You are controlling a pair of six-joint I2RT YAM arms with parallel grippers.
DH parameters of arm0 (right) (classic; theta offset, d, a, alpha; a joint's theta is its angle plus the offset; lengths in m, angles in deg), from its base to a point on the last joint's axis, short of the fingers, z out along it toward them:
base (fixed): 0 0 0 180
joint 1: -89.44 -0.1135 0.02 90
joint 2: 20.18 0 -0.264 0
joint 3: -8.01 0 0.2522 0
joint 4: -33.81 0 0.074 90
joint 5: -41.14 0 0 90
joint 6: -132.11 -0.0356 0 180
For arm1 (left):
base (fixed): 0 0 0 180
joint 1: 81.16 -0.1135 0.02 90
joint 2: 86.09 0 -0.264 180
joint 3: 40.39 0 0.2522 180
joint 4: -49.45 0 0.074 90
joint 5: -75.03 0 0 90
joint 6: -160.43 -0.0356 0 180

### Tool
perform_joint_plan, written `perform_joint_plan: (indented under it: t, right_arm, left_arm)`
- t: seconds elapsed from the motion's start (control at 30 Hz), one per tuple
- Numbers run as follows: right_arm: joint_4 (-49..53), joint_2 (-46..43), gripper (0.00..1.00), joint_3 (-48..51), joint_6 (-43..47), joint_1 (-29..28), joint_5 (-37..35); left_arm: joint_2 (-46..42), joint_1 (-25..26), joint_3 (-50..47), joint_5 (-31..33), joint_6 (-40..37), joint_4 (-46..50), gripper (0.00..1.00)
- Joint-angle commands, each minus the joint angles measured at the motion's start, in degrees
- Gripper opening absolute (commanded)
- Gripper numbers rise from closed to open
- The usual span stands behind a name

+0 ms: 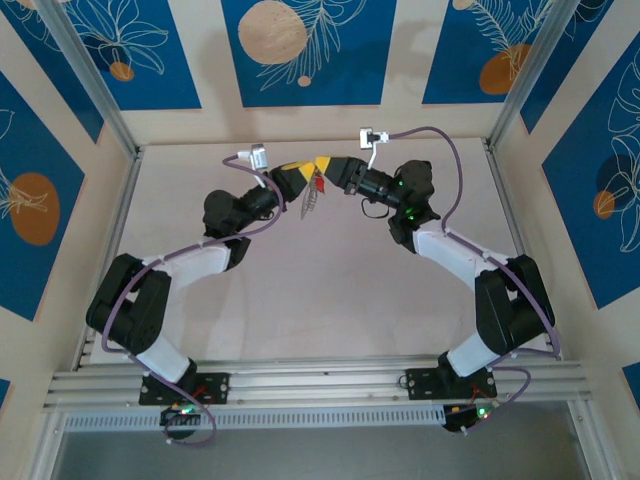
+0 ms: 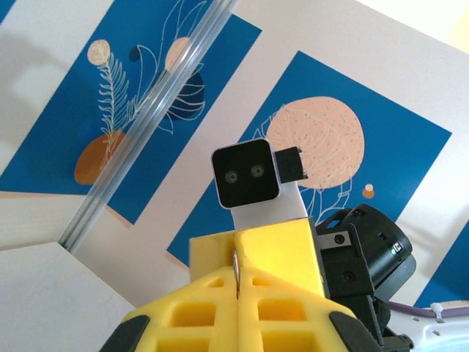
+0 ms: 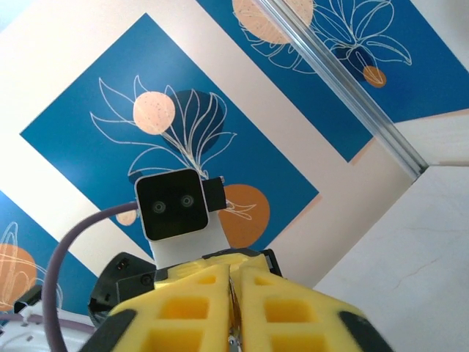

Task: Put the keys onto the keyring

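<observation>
Upper centre of the top view: both arms reach in and meet tip to tip, raised off the table (image 1: 330, 300).

Left gripper (image 1: 300, 171): yellow fingers pressed together. In the left wrist view the left gripper (image 2: 236, 253) has its seam closed at lower centre, with a thin silver sliver pinched in it. I take that sliver for the wire of the keyring, though so little of it shows that I won't swear to it.

Just right of that, the keyring (image 1: 311, 200) dangles below the two meeting tips, its fringe of small grey pieces hanging toward the table. The key (image 1: 320, 184), a red speck, sits at the loop's upper right, just under the right tip. Too small from up here to tell whether it is threaded on the wire or merely lying against it.

Right gripper (image 1: 324, 165): closed, tip touching the left one. In the right wrist view the right gripper (image 3: 231, 275) has its pads together at bottom centre, a dark thin line in the seam. What it pinches, if anything, I cannot tell.

My read: both pieces are lifted and brought together, so the approach is done. The threading itself I cannot confirm (it needs a closer look). After that, letting go and setting the keyring down is left.
</observation>
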Motion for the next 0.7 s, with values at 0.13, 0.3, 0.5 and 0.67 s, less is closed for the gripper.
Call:
perform_joint_plan:
  t: [0.13,0.3,0.5,0.67]
  right_arm:
    - [1.18,0.19,0.0,-1.73,1.47,0.05,1.96]
    - [6.76,-0.99,0.0,-2.89,3.85,2.1,5.04]
    - [19.8,-0.9,0.0,-9.11,10.19,6.27,15.44]
    - [33.62,0.44,0.0,-16.28,18.5,8.53,23.14]
  left_arm:
    - [-1.59,0.65,1.85,-0.09,-0.89,-2.05,0.0]
    - [-3.14,-0.28,3.48,-2.56,-3.84,3.62,0.15]
    - [-6.13,-3.74,6.46,-7.92,-9.57,15.35,0.39]
    - [-6.69,-5.2,11.51,-13.81,-17.96,28.89,0.49]
